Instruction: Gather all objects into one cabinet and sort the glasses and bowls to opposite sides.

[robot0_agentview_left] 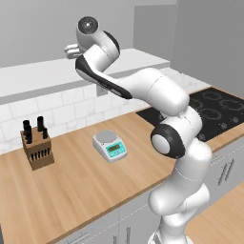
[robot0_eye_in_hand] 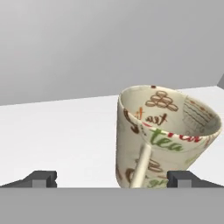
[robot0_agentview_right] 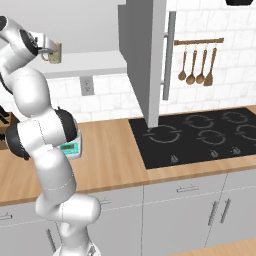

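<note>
Fingers (robot0_eye_in_hand: 112, 179) spread wide, holding nothing, up at the white shelf (robot0_eye_in_hand: 65, 131) with a cream printed "tea" mug (robot0_eye_in_hand: 164, 140) standing ahead of them to the right, cabinet door (robot0_agentview_right: 147, 60) open just right of shelf.

Cream mug (robot0_eye_in_hand: 166, 140), brown-red-green lettering

White tiled wall (robot0_agentview_right: 110, 102); wooden counter (robot0_agentview_left: 86, 186); black hob (robot0_agentview_right: 200, 135); grey cupboards (robot0_agentview_right: 190, 210).
</note>
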